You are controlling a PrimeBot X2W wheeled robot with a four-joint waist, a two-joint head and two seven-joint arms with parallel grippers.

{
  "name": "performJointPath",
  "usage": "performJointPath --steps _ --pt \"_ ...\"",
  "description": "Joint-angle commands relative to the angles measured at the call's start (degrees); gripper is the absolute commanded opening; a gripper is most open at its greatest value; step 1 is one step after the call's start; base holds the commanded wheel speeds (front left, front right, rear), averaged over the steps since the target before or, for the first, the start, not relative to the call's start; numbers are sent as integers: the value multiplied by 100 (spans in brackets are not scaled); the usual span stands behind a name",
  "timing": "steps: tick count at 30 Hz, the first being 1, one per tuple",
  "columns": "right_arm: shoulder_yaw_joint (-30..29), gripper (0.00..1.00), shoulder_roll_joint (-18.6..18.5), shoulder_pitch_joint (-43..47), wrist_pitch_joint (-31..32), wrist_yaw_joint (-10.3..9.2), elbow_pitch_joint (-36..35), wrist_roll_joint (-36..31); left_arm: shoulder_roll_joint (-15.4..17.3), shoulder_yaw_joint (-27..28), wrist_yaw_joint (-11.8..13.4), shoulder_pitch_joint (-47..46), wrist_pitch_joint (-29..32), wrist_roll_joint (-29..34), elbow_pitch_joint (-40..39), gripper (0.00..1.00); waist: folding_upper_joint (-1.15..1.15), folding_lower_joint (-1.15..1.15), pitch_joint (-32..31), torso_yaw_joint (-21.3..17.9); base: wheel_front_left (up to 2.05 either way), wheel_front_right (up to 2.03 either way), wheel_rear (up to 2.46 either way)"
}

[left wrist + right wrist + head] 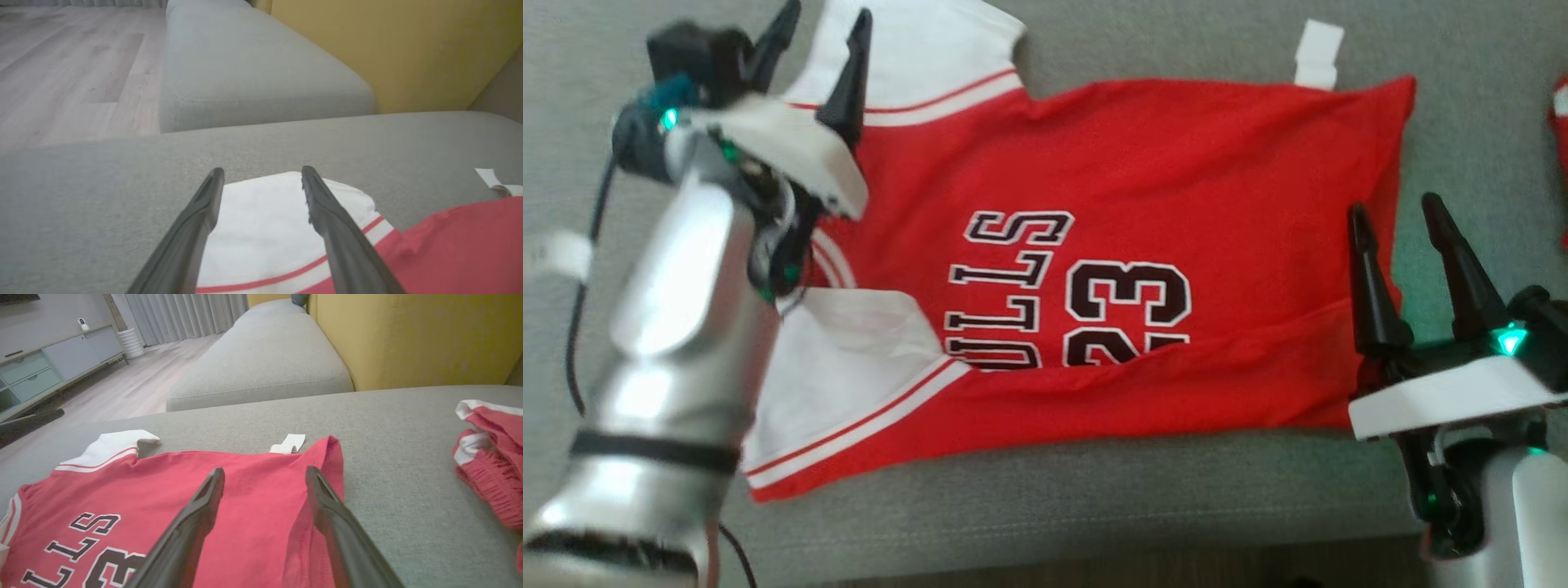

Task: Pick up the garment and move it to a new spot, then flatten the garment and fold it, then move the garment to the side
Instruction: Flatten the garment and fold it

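Grey fabric sofa cushion (1094,490) bore red white-sleeved jersey (1176,163), half-folded. Left gripper (825,16), right gripper (1392,208) hovered, fingers (196,514) spread, empty. Looked like folding step; next needed pinching cloth.

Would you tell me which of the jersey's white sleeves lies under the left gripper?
The far sleeve, framed between the left gripper's fingers; the near sleeve lies by the cushion's front edge.

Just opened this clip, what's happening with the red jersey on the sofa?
A red jersey lies spread on a grey sofa cushion, its near edge already folded over part of the lettering. Both grippers are open and empty: the left gripper over the far white sleeve, the right gripper at the hem end. Another red garment lies further right.
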Motion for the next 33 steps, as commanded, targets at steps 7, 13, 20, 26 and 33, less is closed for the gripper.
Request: performJointPath --steps 7,13,20,26,33 --pt "282 100 -44 -264 -175 20 -38 129 133 125 -229 -1302 129 -133 1481 100 0 -2 497 -424 0 0 0" --pt "281 100 -44 -267 -228 20 73 185 97 -47 -304 -1862 612 -104 2654 100 0 -2 557 -466 0 0 0" --pt "186 100 -44 -350 -190 20 174 212 3 -443 -397 -2123 1230 51 3287 0 0 -2 463 -402 0 0 0" --pt "117 100 -45 -685 -72 20 365 142 25 -521 -350 -2193 697 105 3394 0 0 -2 385 -387 0 0 0" --pt "-31 100 -333 -1730 331 20 1132 172 -94 -486 -381 -2290 33 -12 3376 0 0 -2 347 -229 0 0 0"
